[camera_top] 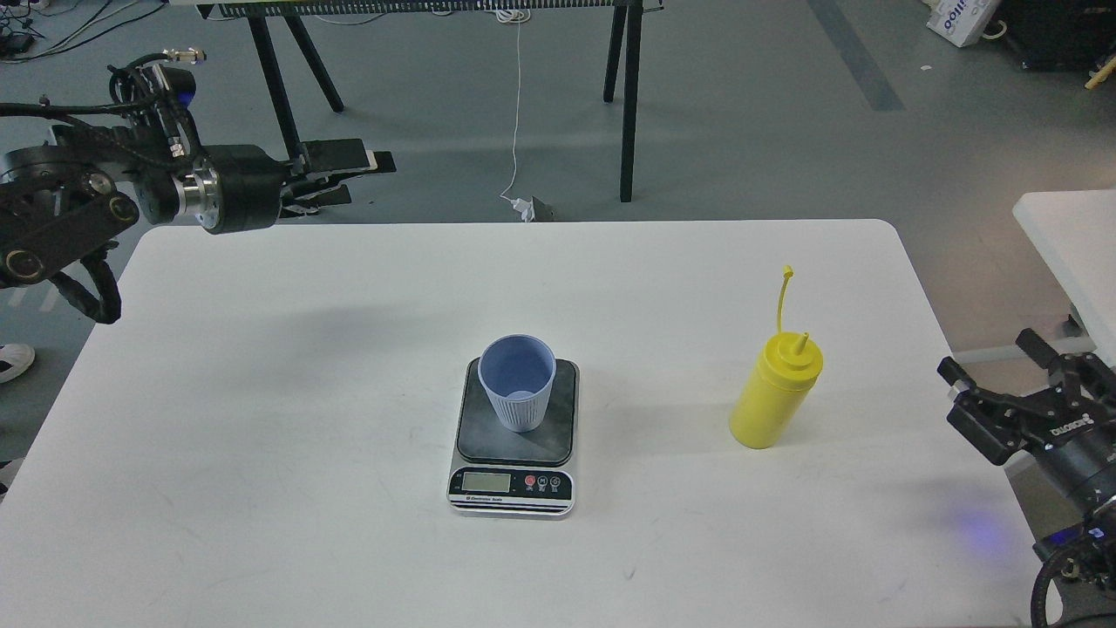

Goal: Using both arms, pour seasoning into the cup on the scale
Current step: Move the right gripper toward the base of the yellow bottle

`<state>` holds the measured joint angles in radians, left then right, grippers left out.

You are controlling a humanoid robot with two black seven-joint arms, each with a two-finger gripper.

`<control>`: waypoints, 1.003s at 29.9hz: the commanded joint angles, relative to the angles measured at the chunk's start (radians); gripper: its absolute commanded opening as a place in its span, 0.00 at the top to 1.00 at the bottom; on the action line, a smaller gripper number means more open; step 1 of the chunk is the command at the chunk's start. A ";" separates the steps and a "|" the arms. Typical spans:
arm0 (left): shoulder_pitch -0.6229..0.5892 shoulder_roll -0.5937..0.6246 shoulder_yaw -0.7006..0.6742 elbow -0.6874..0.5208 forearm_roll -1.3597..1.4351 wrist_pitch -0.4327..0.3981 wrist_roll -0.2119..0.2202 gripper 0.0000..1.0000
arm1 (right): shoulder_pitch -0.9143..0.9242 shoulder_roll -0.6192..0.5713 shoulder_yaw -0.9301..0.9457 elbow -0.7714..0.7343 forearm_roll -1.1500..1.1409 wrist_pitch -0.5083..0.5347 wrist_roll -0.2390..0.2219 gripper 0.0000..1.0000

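The light-blue ribbed cup (517, 380) stands upright on the dark plate of the scale (513, 482) at the middle of the white table (261, 419). The yellow squeeze bottle of seasoning (775, 394) stands upright to the right of the scale, its cap strap sticking up. My left gripper (368, 178) is open and empty, beyond the table's far left edge, far from the cup. My right gripper (985, 356) is open and empty, low beside the table's right edge, right of the bottle and apart from it.
Black trestle legs (628, 96) and a white cable (518, 105) stand on the grey floor behind the table. Another white table (1068, 235) is at the right edge. A white shoe (13, 358) shows at the left.
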<state>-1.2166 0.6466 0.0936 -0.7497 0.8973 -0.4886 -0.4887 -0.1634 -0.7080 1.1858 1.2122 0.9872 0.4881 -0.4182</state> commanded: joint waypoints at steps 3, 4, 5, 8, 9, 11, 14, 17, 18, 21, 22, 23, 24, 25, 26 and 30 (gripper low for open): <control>0.005 0.001 0.000 0.000 0.000 0.000 0.000 0.00 | -0.001 0.083 -0.086 -0.046 -0.070 0.001 0.006 0.00; 0.005 0.001 0.000 0.000 0.000 0.000 0.000 0.00 | 0.007 0.111 -0.086 -0.060 -0.096 0.001 0.007 0.00; 0.006 0.001 0.000 0.000 0.000 0.000 0.000 0.00 | 0.010 0.139 -0.086 -0.072 -0.123 0.001 0.007 0.00; 0.006 0.001 0.001 0.000 0.000 0.000 0.000 0.00 | 0.033 0.194 -0.086 -0.109 -0.179 0.001 0.007 0.00; 0.006 0.002 0.001 0.000 0.000 0.000 0.000 0.00 | 0.047 0.208 -0.087 -0.124 -0.192 0.001 0.007 0.00; 0.012 0.002 0.001 0.000 0.000 0.000 0.000 0.00 | 0.061 0.232 -0.091 -0.161 -0.216 0.001 0.007 0.00; 0.014 0.004 0.001 0.000 0.000 0.000 0.000 0.00 | 0.093 0.275 -0.092 -0.206 -0.243 0.001 0.006 0.00; 0.025 0.004 0.001 0.000 0.002 0.000 0.000 0.00 | 0.113 0.309 -0.092 -0.244 -0.286 0.001 0.006 0.00; 0.026 0.004 0.001 0.000 0.002 0.000 0.000 0.00 | 0.117 0.323 -0.092 -0.256 -0.295 0.001 0.006 0.00; 0.029 0.004 0.001 -0.002 0.000 0.000 0.000 0.00 | 0.125 0.357 -0.094 -0.273 -0.321 0.001 0.004 0.00; 0.031 0.004 0.001 0.000 0.000 0.000 0.000 0.00 | 0.127 0.364 -0.094 -0.275 -0.332 0.001 0.006 0.00; 0.032 0.004 0.001 -0.002 0.000 0.000 0.000 0.00 | 0.127 0.375 -0.098 -0.278 -0.340 0.001 0.006 0.00; 0.032 0.004 0.001 0.000 0.000 0.000 0.000 0.00 | 0.127 0.383 -0.106 -0.280 -0.346 0.001 0.007 0.00; 0.032 0.004 0.001 0.000 0.000 0.000 0.000 0.00 | 0.127 0.389 -0.115 -0.280 -0.351 0.001 0.007 0.00; 0.034 0.005 0.001 -0.002 0.000 0.000 0.000 0.00 | 0.128 0.390 -0.123 -0.280 -0.352 0.001 0.009 0.00; 0.034 0.004 0.001 -0.002 0.000 0.000 0.000 0.00 | 0.145 0.394 -0.140 -0.281 -0.354 0.001 0.013 0.00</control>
<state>-1.1829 0.6512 0.0952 -0.7514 0.8980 -0.4886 -0.4887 -0.0287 -0.3180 1.0557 0.9332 0.6352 0.4888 -0.4068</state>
